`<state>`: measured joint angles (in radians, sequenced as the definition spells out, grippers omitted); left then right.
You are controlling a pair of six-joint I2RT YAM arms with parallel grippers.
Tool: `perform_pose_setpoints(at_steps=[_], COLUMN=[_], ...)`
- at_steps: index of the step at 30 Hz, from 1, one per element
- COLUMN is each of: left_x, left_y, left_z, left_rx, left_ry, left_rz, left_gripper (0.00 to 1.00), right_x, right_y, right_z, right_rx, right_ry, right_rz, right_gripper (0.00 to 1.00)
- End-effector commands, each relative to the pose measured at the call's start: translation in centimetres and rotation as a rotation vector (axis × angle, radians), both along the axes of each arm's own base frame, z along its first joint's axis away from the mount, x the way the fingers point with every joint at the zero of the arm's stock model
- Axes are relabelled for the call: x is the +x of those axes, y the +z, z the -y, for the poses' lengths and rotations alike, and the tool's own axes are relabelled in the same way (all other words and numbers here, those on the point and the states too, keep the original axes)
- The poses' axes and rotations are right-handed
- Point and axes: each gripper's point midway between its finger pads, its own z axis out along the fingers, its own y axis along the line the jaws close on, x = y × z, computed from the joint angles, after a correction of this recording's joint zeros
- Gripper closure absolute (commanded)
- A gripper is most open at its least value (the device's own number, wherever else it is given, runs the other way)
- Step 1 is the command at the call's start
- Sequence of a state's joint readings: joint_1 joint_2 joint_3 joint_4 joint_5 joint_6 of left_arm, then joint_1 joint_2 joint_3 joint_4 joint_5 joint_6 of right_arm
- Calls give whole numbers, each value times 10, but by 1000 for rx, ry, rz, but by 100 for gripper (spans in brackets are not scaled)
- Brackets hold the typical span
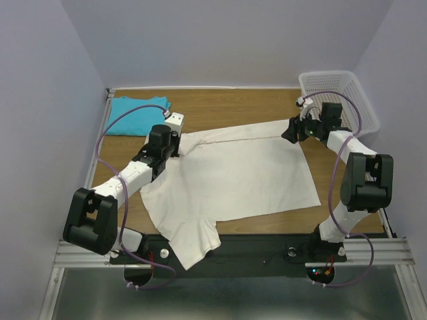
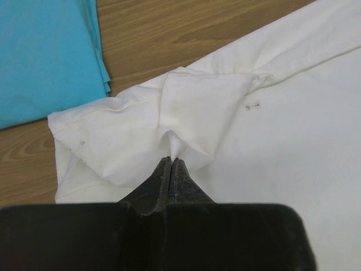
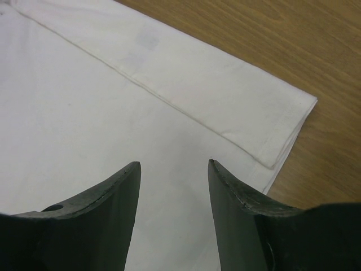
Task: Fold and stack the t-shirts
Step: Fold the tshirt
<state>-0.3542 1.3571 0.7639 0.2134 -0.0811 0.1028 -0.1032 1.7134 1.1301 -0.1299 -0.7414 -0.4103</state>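
Observation:
The cream t-shirt (image 1: 233, 177) lies spread across the middle of the wooden table, one sleeve hanging over the near edge. My left gripper (image 1: 175, 141) is shut on a pinched fold of that cream t-shirt (image 2: 186, 113) at its far left corner. The turquoise t-shirt (image 1: 137, 115) lies folded at the far left, also seen as the turquoise t-shirt (image 2: 45, 56) beside the pinched corner. My right gripper (image 3: 174, 164) stands open just above the cream t-shirt (image 3: 84, 113) near its folded far right corner, nothing between its fingers.
A white perforated basket (image 1: 340, 93) stands at the far right corner, close behind the right arm. Bare wooden table (image 1: 227, 107) shows along the back and bare wood (image 3: 271, 39) beyond the shirt's edge.

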Motion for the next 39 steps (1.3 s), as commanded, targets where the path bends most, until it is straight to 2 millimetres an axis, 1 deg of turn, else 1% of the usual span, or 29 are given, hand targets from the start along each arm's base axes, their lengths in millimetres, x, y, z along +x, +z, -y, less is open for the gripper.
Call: perform_pose_setpoints(at_steps=[1,9,16,20,26,30,39], left_x=[8,3,1,-3,-11,-14,-18], left_y=[20,14,12,5,0,0,6], left_z=[11,14,16,16,16,18,30], left_rx=[-58,-64,-74,-83,-90,-101,-144], left_ry=[7,20,30,54,51,48,33], left_rz=[30,2,-22,-49,-66,-71,-68], left_gripper=[100,100,100,100,100,100,100], right_x=[-3,-4,-5,-5,-5,-5,-6], right_y=[22,21,21,20,20,19,17], right_z=[-5,-6,-6,-6,-6,-5,-6], right_rx=[14,18,18,20,21,20,21], right_ry=[15,15,15,14,12,11,12], right_rz=[57,49,49,47,44,44,37], right_gripper=[43,43,43,43,43,43,42])
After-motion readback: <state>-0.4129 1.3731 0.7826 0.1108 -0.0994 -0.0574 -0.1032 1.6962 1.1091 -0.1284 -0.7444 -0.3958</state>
